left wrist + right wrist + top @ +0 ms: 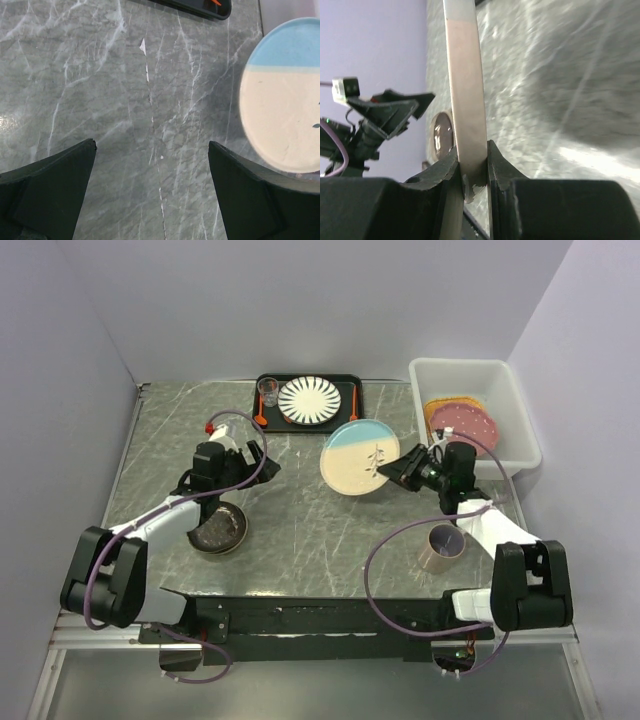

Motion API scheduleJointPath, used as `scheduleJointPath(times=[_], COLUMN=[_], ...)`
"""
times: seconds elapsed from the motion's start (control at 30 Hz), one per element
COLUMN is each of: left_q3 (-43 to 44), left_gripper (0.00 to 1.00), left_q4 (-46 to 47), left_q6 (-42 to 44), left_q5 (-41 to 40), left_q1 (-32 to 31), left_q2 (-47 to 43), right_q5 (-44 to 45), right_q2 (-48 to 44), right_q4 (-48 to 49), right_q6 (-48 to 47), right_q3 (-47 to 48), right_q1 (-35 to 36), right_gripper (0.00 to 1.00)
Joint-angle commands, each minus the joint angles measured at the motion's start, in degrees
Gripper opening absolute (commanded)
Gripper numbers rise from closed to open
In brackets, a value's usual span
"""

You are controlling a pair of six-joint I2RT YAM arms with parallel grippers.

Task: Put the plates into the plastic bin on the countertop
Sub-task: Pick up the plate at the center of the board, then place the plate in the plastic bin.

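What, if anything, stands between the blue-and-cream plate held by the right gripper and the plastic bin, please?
Nothing visible does. The right gripper holds the blue-and-cream plate by its rim, and only bare countertop lies between it and the plastic bin. The plate must clear the bin's rim; a pink dotted plate already lies inside.

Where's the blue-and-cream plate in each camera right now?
Top external: blue-and-cream plate centre-right, gripped at its rim by the right gripper.
Left wrist: at the right edge, partly cut off.
Right wrist: centre, edge-on, clamped in that gripper's jaws.
Shared landmark: the veined grey-green countertop.
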Motion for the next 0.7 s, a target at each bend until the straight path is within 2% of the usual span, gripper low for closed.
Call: scheduleJointPath(times=[0.0, 0.13, 0.43, 0.67], left_q3=[1.49, 1.75, 2.02, 1.93], left_gripper=[0.99, 0.99, 0.99, 0.99], left_q4=[1.03, 1.29, 2.0, 3.4], left_q6=[0.11, 0.28, 0.46, 0.37], left_q5=[0.42, 0.86, 2.45, 4.11], left_q1=[-0.17, -0.17, -0.25, -0.17], left_q2=[0.75, 1.46, 3.39, 5.15], right_q5=[-3.07, -3.16, -3.16, -0.26], right_q2=[-5.06, -5.68, -2.87, 1.25], right_q4=[0.67, -3.36, -3.2, 3.3], right_q6=[-3.94, -5.71, -4.74, 3.86], right_q3=[6.17, 8.37, 13.38, 15.22], right_q1=[-3.29, -6.27, -12.78, -16.73], right_gripper=[0.0, 0.0, 0.0, 0.0])
